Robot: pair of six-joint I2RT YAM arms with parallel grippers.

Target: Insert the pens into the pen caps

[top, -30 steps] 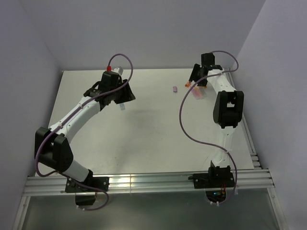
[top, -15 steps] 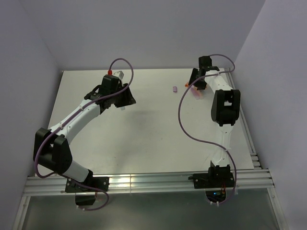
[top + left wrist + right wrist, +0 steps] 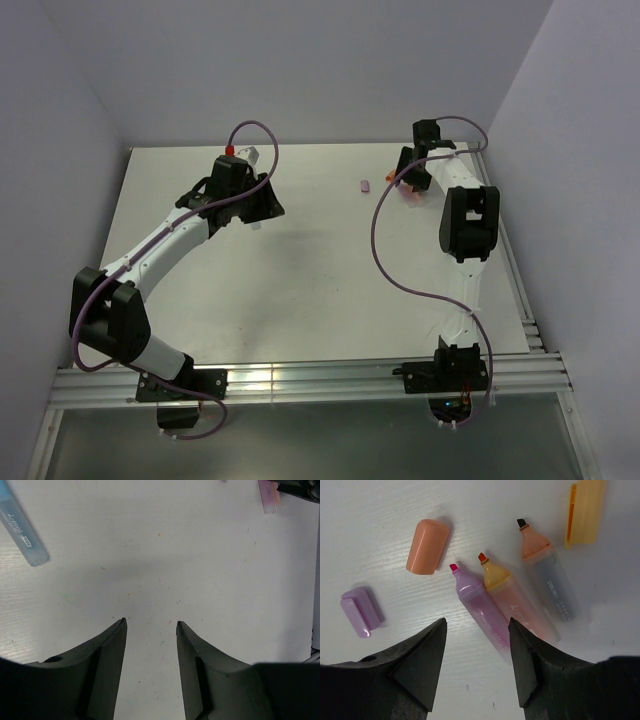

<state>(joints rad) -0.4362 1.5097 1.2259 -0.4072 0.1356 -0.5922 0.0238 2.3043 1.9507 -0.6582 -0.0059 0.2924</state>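
Observation:
Three uncapped pens lie side by side under my right gripper: a purple one, a peach one and a grey one with an orange collar. The gripper is open, and the purple pen's rear end lies just inside its right finger. Loose pen caps lie around them: an orange cap, a purple cap and a yellow-orange cap. My left gripper is open over bare table. A light blue pen lies up and to its left.
The back wall runs close behind both grippers, and the right side wall stands near the right arm. In the top view the purple cap lies just left of the right gripper. A pink pen end shows at the left wrist view's top right.
The right arm has come down a little toward the pens, and its jaws have narrowed slightly. The left arm settled slightly and then held still.

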